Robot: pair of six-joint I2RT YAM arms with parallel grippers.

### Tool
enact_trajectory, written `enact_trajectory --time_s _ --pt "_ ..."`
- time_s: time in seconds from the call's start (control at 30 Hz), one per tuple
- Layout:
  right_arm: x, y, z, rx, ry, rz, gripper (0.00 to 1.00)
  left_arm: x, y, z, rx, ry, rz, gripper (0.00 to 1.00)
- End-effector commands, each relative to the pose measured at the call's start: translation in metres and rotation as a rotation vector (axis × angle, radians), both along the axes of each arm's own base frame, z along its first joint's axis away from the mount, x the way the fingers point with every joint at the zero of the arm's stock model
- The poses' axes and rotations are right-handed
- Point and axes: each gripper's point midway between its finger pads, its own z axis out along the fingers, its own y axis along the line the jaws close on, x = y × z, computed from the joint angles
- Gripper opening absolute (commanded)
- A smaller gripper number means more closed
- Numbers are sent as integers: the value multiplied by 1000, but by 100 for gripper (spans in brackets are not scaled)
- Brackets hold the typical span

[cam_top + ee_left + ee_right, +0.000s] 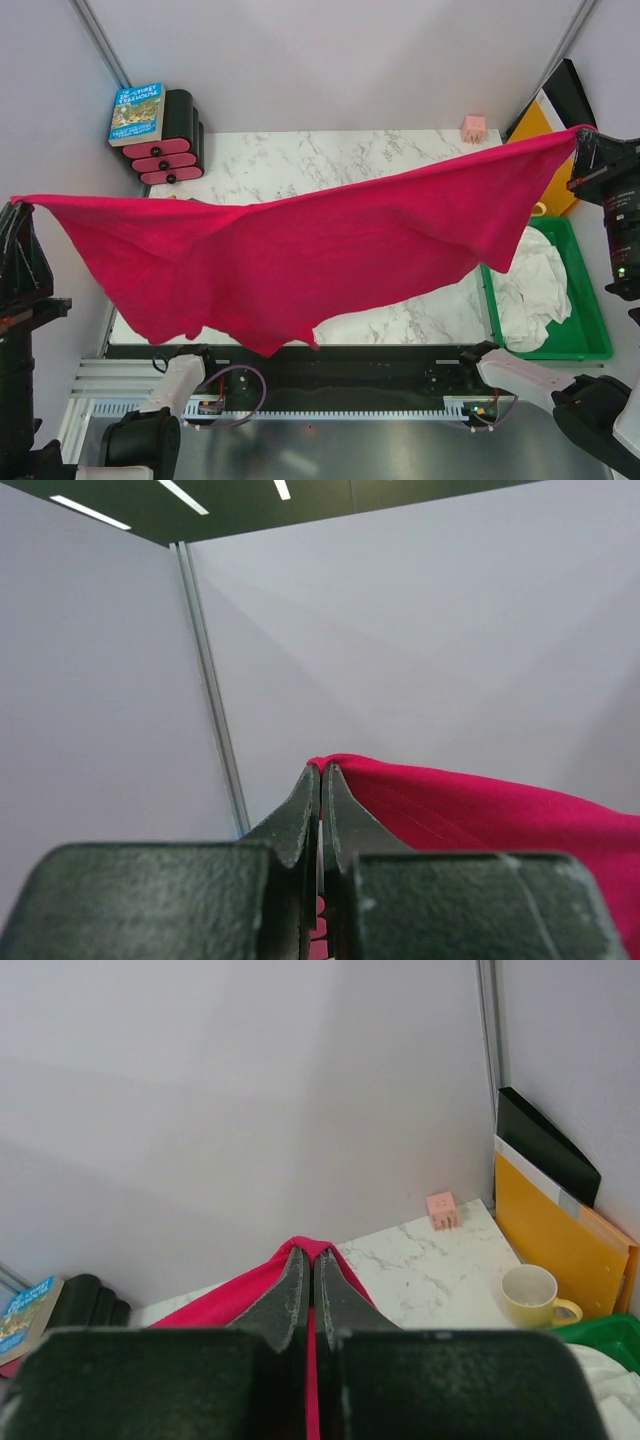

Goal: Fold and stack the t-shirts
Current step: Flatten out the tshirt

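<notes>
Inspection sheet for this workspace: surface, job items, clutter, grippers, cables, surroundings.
Surface: marble tabletop, partly hidden under the shirt.
Job's things: crimson t-shirt stretched in the air between both grippers, unfolded; white shirt crumpled in the green tray.
Clutter: book, black-and-pink stack, pink block, yellow mug, orange folder, green tray holding the white shirt.
Grippers: left gripper and right gripper, each shut on a shirt corner.
Cables: looped cable by left base.
Surroundings: plain walls.

Red t-shirt (300,250): stretched across mid-frame, hanging above table (350,152)
Left gripper (16,204): pinches left-edge corner
Right gripper (582,141): pinches upper-right corner
</notes>
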Motion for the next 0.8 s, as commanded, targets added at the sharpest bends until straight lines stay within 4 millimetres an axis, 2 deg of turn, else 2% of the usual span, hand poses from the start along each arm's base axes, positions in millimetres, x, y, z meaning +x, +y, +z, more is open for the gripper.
enact_trajectory --time_s 0.0,0.07,0.1,0.17,0.2,0.23,0.27,0.3,0.33,0.37,0.4,0.47,0.5,0.53,0.57,0.6,0.63,0.67,0.7,0.73,0.77 --pt "-11 -12 23 23 -66 -37 0 22 16 14 -59 -11 43 2" --pt "-6 -9 21 15 -56 -31 0 25 12 15 -53 -8 18 2" --pt "3 -4 10 4 -21 -31 0 31 8 11 -49 15 -1 2" --pt "18 5 -8 -11 34 -32 0 62 5 -10 -62 116 -35 2" --pt "37 16 -36 -24 107 -28 0 77 1 -22 -50 169 -64 2" --pt "46 23 -44 -22 114 -13 0 110 1 -47 -58 273 -81 2" --pt "56 31 -57 -23 135 -4 0 127 0 -60 -53 326 -92 2" --pt "75 42 -91 -47 207 0 0 149 -2 -76 -49 383 -111 2" --pt "87 48 -98 -43 207 -3 0 182 0 -104 -32 465 -120 2" --pt "98 52 -112 -59 235 -14 0 200 0 -119 -29 507 -130 2" --pt "112 53 -137 -84 288 -39 0 233 4 -155 -39 608 -129 2" --pt "145 62 -163 -82 339 -17 0 266 6 -176 -17 643 -132 2" --pt "165 49 -191 -79 398 -61 0 293 11 -207 -20 714 -122 2" --pt "178 48 -196 -55 388 -67 0 307 12 -220 -22 742 -126 2" --pt "189 41 -207 -49 404 -87 0 321 15 -223 -16 728 -121 2" --pt "206 40 -230 -62 453 -101 0 333 16 -238 -18 752 -122 2" --pt "219 39 -235 -63 451 -111 0 354 19 -254 -22 788 -117 2" --pt "229 36 -243 -72 472 -125 0 367 21 -255 -25 778 -111 2" --pt "249 32 -249 -75 492 -150 0 379 24 -251 -38 771 -104 2" --pt "259 31 -247 -75 492 -157 0 390 25 -252 -49 777 -104 2" --pt "268 30 -243 -76 484 -162 0 413 28 -267 -66 815 -101 2"
